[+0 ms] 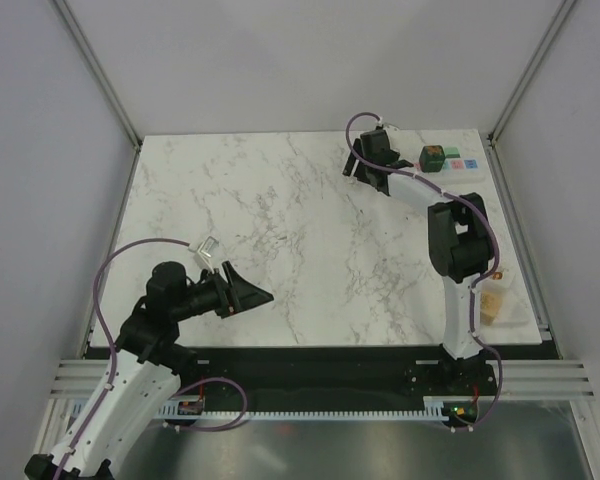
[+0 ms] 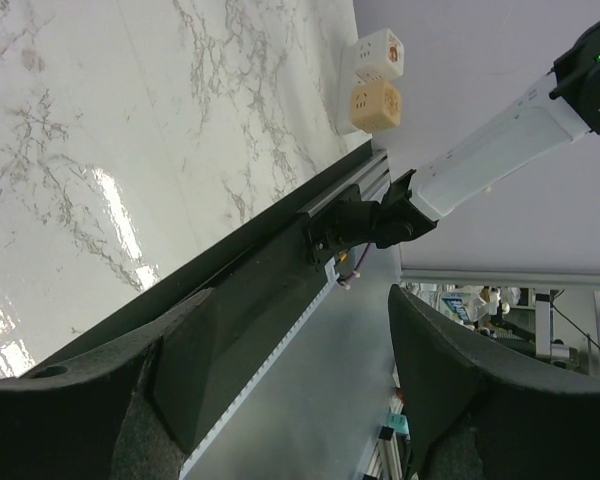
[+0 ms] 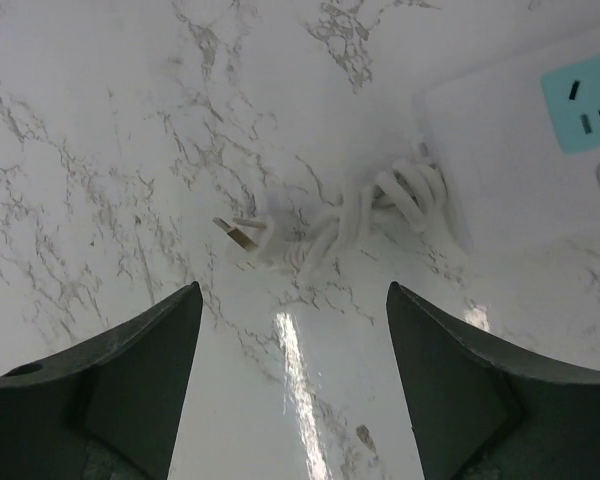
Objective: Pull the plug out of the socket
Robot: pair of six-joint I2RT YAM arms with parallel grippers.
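You're on the approach: the right claw (image 3: pixel 292 325) hangs released and empty over the coiled cord (image 3: pixel 350 215) of the power strip (image 1: pixel 465 166). The plug (image 1: pixel 433 157) lies loose by that cord, at the far right of the tabletop (image 1: pixel 280 200). Next, shift across and straddle the plug. The left claw (image 2: pixel 295 335) idles released.

Table (image 1: pixel 280 230): white marble-look top, grey veins, glossy, spans everything under the left gripper (image 1: pixel 263 296) and right gripper (image 1: pixel 352 165). Plain pale grey panels box it in: back wall (image 1: pixel 310 60) just past the right gripper, left wall (image 1: pixel 30 200) outboard of the left gripper, right wall (image 1: pixel 580 200) outboard of the right one. Aluminium posts (image 1: pixel 95 65) at both back corners. Behind the left gripper, at the table's near edge: black strip (image 1: pixel 310 365), aluminium rail (image 1: pixel 80 380), white slotted duct (image 1: pixel 310 410), then a shiny grey panel (image 1: pixel 360 450). Light: bright glare streak (image 3: pixel 290 345) on the marble directly under the right gripper. Left wrist view catches a cluttered room (image 2: pixel 510 305) past the enclosure, too blurry to read.
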